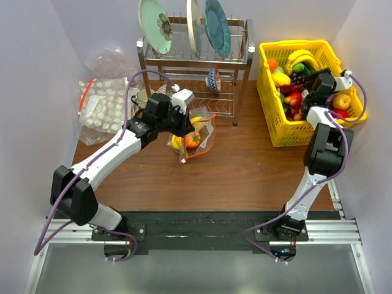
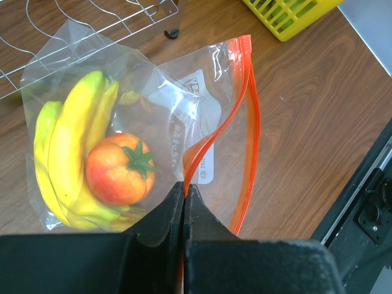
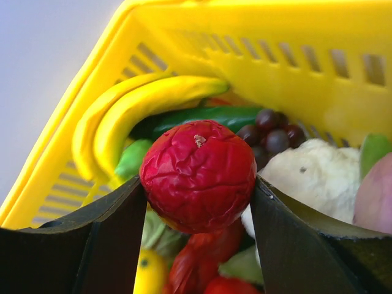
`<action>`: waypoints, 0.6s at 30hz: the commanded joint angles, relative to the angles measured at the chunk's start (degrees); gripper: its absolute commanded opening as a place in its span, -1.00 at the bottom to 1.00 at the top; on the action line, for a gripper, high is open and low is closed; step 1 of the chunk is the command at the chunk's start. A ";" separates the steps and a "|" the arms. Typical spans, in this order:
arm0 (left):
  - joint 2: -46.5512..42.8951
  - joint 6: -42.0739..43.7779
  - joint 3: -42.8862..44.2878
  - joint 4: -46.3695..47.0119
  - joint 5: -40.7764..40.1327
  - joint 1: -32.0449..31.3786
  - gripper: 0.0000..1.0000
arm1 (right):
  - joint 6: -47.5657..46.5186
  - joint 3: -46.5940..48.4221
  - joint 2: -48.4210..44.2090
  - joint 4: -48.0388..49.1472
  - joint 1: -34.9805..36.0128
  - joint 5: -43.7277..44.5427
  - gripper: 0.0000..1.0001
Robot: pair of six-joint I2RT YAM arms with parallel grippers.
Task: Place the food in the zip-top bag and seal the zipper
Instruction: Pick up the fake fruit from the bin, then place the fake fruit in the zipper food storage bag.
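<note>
The zip-top bag (image 1: 201,136) lies on the wooden table in front of the rack, with its mouth open. Inside it are a yellow banana bunch (image 2: 73,141) and a red-orange fruit with a green stalk (image 2: 116,168). My left gripper (image 2: 184,185) is shut on the near side of the red zipper (image 2: 252,122), and the strip's other side bows away from it. My right gripper (image 3: 197,182) is down in the yellow basket (image 3: 275,37), shut on a wrinkled red fruit (image 3: 197,165), with a finger pressing each side. Around it lie bananas (image 3: 153,101), dark grapes and other food.
A wire dish rack (image 1: 196,61) holding plates stands at the back, just behind the bag. At the back left lies a larger clear bag of pale lumps (image 1: 107,107). The basket (image 1: 291,46) fills the back right corner, with walls close on both sides.
</note>
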 commanded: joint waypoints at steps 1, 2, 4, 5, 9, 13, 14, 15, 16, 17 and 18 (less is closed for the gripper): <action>-1.63 -1.15 -0.69 2.42 0.92 0.35 -1.00 | -5.60 -4.77 -8.27 5.89 2.27 -2.40 0.16; -1.72 -1.15 -0.69 2.51 0.92 0.35 -1.00 | -6.47 -5.75 -9.23 5.89 2.71 -2.67 0.15; -1.81 -1.24 -0.69 2.51 1.01 0.35 -1.00 | -7.01 -8.38 -12.57 5.98 3.15 -3.81 0.15; -1.81 -1.24 -0.78 2.51 0.92 0.35 -1.00 | -8.66 -9.09 -13.89 5.90 3.85 -5.12 0.16; -2.16 -1.15 -0.87 2.42 0.83 0.35 -1.00 | -12.10 -14.53 -20.13 5.98 5.88 -7.94 0.13; -2.34 -1.32 -1.13 2.69 1.01 0.35 -1.00 | -17.36 -20.33 -28.38 5.72 7.90 -11.36 0.12; -2.42 -1.32 -1.22 2.69 1.01 0.35 -1.00 | -18.16 -20.96 -29.88 5.37 8.42 -12.68 0.10; -2.42 -1.32 -1.22 2.69 0.92 0.35 -1.00 | -18.69 -21.57 -31.20 3.89 8.69 -15.47 0.08; -2.51 -1.32 -1.22 2.69 0.92 0.35 -1.00 | -19.83 -22.71 -34.00 3.26 8.95 -16.20 0.07; -2.51 -1.32 -1.31 2.60 0.84 0.35 -1.00 | -20.36 -23.33 -35.33 2.82 9.65 -17.95 0.04; -2.42 -1.32 -1.31 2.60 0.84 0.35 -1.00 | -20.80 -23.86 -36.74 1.43 10.01 -20.05 0.04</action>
